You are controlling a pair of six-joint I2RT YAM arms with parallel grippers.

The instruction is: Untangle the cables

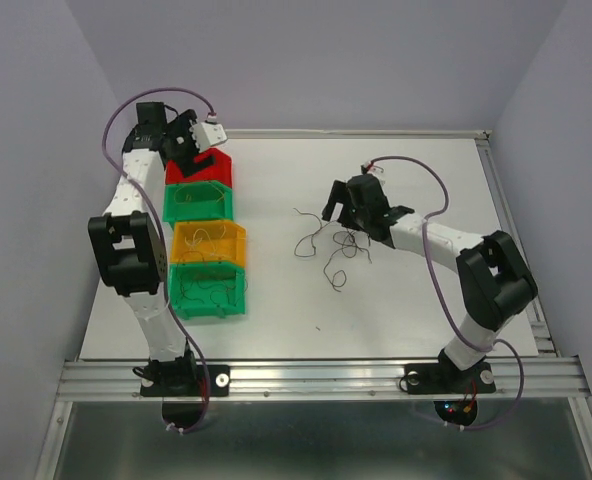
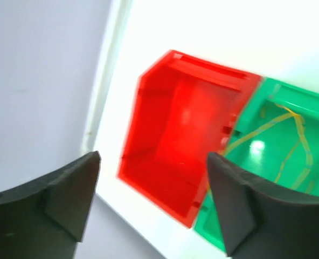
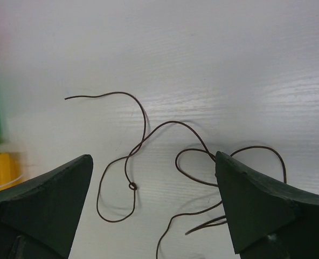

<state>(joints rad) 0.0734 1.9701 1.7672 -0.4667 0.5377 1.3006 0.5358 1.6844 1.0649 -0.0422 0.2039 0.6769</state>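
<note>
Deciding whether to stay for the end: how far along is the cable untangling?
Roughly midway, I'd judge. Done: thin strands already lie in the upper green bin, the orange bin and the lower green bin. In hand: nothing; the left gripper hangs open over the red bin, where no strand shows, and the right gripper is open above the table. Left: a loose bunch of dark strands there.

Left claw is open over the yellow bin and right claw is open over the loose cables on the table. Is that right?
Not quite. The left claw is open over the red bin, not the yellow one, as the left wrist view shows. The rest holds: the right claw is open over the loose cables on the table.
</note>
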